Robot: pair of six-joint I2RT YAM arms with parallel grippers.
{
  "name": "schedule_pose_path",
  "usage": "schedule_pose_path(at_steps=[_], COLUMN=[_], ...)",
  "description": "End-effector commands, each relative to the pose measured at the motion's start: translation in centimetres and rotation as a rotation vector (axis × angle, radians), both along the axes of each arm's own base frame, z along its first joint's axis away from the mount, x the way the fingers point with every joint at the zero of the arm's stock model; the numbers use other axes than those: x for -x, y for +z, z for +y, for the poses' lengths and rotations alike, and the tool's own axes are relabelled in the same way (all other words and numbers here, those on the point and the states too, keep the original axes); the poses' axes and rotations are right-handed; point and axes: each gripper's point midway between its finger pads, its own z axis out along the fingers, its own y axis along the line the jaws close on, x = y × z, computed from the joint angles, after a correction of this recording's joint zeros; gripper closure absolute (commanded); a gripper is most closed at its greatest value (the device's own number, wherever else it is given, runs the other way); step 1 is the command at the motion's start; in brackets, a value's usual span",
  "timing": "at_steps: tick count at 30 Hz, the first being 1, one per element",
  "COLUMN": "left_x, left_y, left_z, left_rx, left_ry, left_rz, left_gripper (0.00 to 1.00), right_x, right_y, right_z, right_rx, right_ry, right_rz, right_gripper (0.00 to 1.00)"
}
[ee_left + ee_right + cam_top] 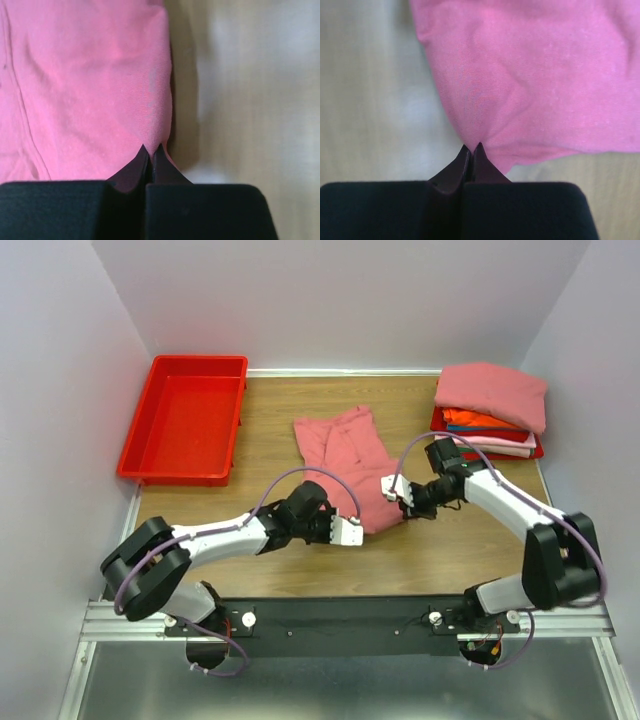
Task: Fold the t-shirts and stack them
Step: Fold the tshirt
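Observation:
A pink t-shirt (348, 455) lies crumpled in the middle of the wooden table (270, 440). My left gripper (352, 531) is shut on its near edge, which fills about the left half of the left wrist view (90, 90). My right gripper (390, 488) is shut on its near right edge, which shows in the right wrist view (535, 75). Both pinch the cloth at the fingertips, low over the table. A stack of folded t-shirts (490, 410) in salmon-pink, orange, red and pale pink sits at the back right.
A red plastic bin (187, 418) stands at the back left. White walls close the table on three sides. Bare wood (450, 550) shows in front of the shirt.

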Motion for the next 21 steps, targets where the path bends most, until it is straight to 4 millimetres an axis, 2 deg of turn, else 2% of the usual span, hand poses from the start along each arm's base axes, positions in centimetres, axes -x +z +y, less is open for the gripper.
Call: schedule_pose_path(at_steps=[1, 2, 3, 6, 9, 11, 16, 18, 19, 20, 21], left_x=[5.0, 6.4, 7.0, 7.8, 7.9, 7.5, 5.5, 3.8, 2.8, 0.9, -0.2], left_y=[1.0, 1.1, 1.3, 2.5, 3.7, 4.6, 5.9, 6.4, 6.8, 7.0, 7.5], left_z=[-1.1, -1.6, -1.6, -1.9, -1.7, -1.6, -0.9, -0.4, -0.5, 0.4, 0.6], left_rx=[0.047, 0.04, 0.034, 0.037, 0.051, 0.062, 0.075, 0.085, 0.096, 0.106, 0.122], left_ry=[-0.101, -0.139, -0.147, -0.162, -0.165, -0.16, -0.122, -0.084, -0.075, -0.025, -0.01], left_rz=[0.121, 0.121, 0.125, 0.143, 0.127, 0.095, 0.001, -0.017, -0.044, -0.06, -0.078], left_gripper=[1.0, 1.0, 1.0, 1.0, 1.0, 1.0, 1.0, 1.0, 1.0, 1.0, 1.0], right_x=[5.8, 6.5, 8.0, 9.9, 9.3, 8.5, 3.5, 1.8, 0.3, -0.6, -1.4], right_y=[1.2, 1.3, 1.5, 2.2, 3.2, 3.8, 6.4, 7.1, 7.9, 8.0, 8.3], right_z=[-0.9, -1.1, -1.7, -2.4, -2.3, -2.0, -1.1, -0.5, 0.0, 0.3, 0.5], right_rx=[-0.014, -0.008, 0.011, 0.031, 0.023, 0.017, 0.019, 0.011, 0.001, -0.004, -0.007], right_ry=[0.018, 0.023, 0.027, 0.051, 0.034, 0.008, -0.048, -0.073, -0.079, -0.092, -0.098], right_rz=[0.112, 0.124, 0.171, 0.206, 0.168, 0.157, 0.083, 0.069, 0.052, 0.051, 0.044], right_gripper=[1.0, 1.0, 1.0, 0.99, 1.0, 1.0, 1.0, 1.0, 1.0, 1.0, 1.0])
